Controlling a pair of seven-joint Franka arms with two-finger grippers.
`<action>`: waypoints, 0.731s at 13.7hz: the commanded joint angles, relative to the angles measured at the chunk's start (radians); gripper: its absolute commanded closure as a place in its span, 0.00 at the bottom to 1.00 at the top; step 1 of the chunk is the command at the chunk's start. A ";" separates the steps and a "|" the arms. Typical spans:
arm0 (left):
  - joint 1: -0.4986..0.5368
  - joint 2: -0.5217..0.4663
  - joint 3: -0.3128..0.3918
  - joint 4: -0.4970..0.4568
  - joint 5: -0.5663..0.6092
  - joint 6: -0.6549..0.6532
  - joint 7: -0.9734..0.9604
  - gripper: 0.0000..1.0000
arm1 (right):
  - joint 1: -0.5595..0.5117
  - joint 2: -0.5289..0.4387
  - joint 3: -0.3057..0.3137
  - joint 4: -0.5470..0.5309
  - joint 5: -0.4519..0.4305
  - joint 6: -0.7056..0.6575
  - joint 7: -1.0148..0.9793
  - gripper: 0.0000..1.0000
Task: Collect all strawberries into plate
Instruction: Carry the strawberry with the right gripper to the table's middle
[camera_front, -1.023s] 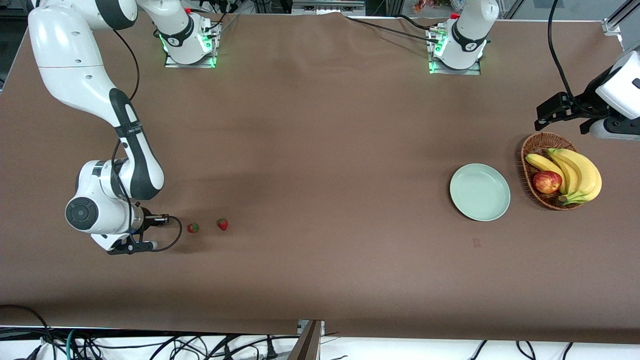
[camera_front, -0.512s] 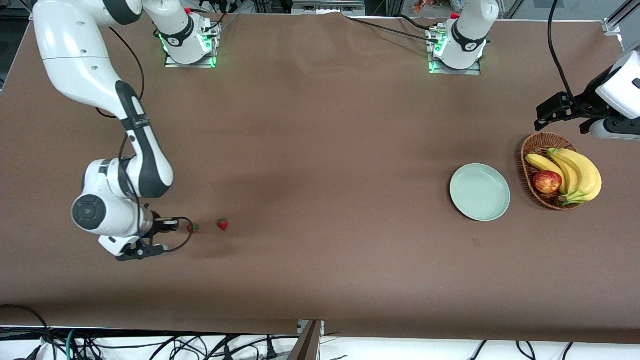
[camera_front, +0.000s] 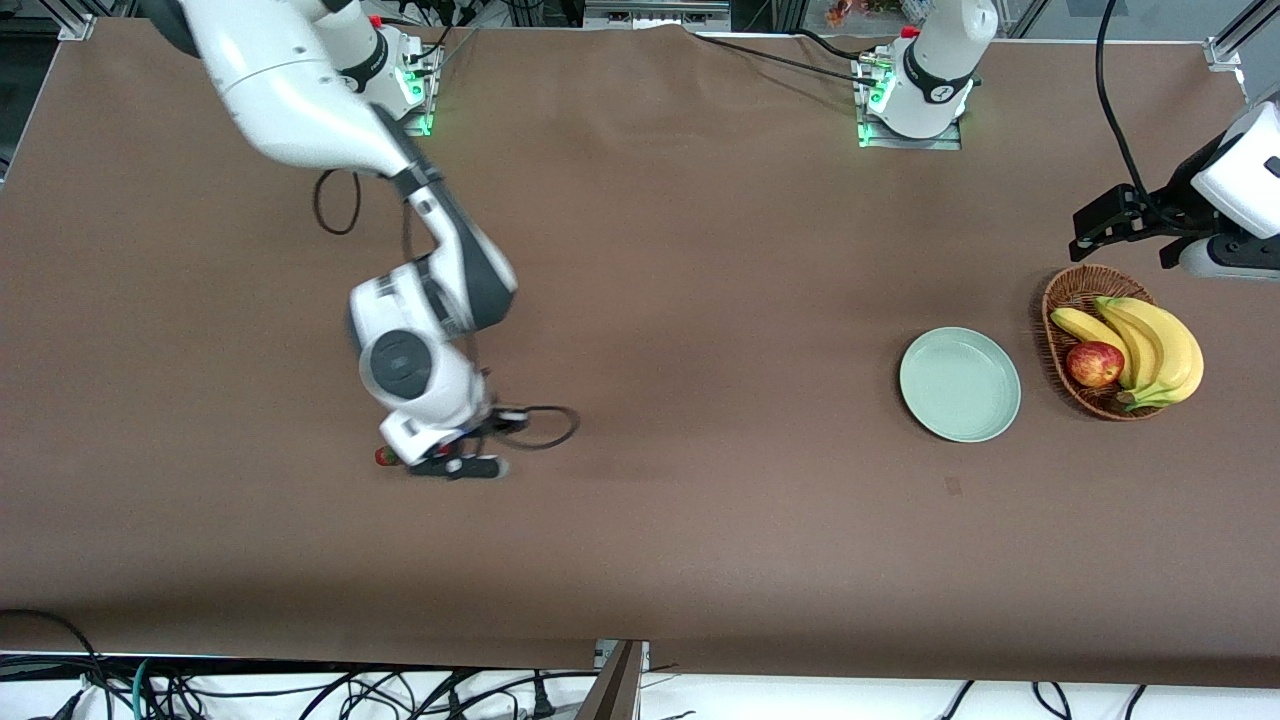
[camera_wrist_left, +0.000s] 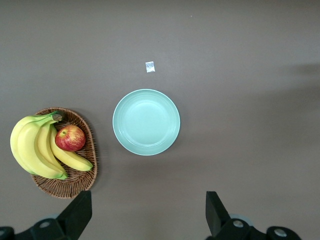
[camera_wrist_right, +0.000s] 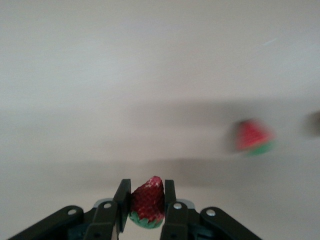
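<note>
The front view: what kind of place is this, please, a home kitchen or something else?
Most likely a robotics lab, not a kitchen. Two white robot arms are bolted to a wide table under a brown cloth, on metal base plates lit green, and loose black cables lie along the table's edge nearest the camera.

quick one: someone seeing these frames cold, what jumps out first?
The right gripper, shut on a strawberry, up over the table toward the right arm's end. Another strawberry lies on the table right beside that gripper. At the left arm's end, the mint-green plate holds nothing, next to the wicker basket of bananas and an apple, with the left gripper waiting open above them.
</note>
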 joint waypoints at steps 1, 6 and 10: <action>0.001 0.014 -0.004 0.035 0.026 -0.027 -0.006 0.00 | 0.140 0.030 -0.008 0.030 -0.007 0.081 0.186 0.71; 0.002 0.014 -0.004 0.035 0.026 -0.027 -0.006 0.00 | 0.347 0.125 -0.008 0.032 -0.007 0.361 0.349 0.71; 0.005 0.014 0.005 0.035 0.025 -0.038 -0.009 0.00 | 0.410 0.174 -0.008 0.032 -0.007 0.519 0.420 0.71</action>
